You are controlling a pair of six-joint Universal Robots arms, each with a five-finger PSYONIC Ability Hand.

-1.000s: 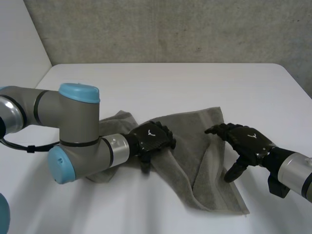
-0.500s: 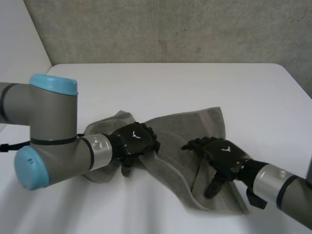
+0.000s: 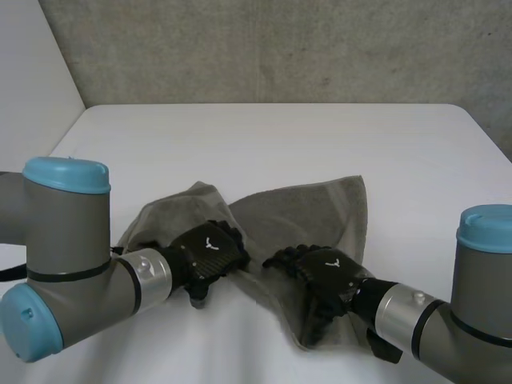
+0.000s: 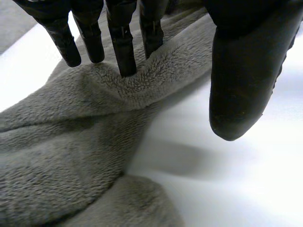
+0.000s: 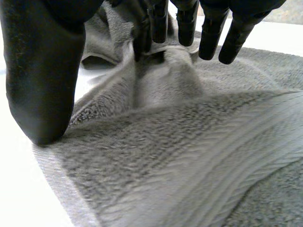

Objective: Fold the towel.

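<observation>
A grey towel (image 3: pixel 320 210) lies rumpled in the middle of the white table (image 3: pixel 280 136), with folds running toward the near edge. My left hand (image 3: pixel 210 250) rests on the towel's near left edge. In the left wrist view its fingers (image 4: pixel 124 45) are straight and press into a raised fold of towel (image 4: pixel 71 165), while the thumb (image 4: pixel 241 71) stands apart over bare table. My right hand (image 3: pixel 324 269) lies on the towel's near right part. Its fingers (image 5: pixel 208 33) are straight on the bunched cloth (image 5: pixel 189 142), and the thumb (image 5: pixel 42 71) touches the towel's hem.
My left arm's elbow (image 3: pixel 68 240) stands at the near left of the table, and the right arm's elbow (image 3: pixel 488 240) at the near right. Bare table stretches behind the towel to the far edge, where a grey wall (image 3: pixel 280 48) rises.
Both hands have slid left and toward the near edge. The right hand crossed the towel and bunched its near right corner inward. The left arm swung further left.
</observation>
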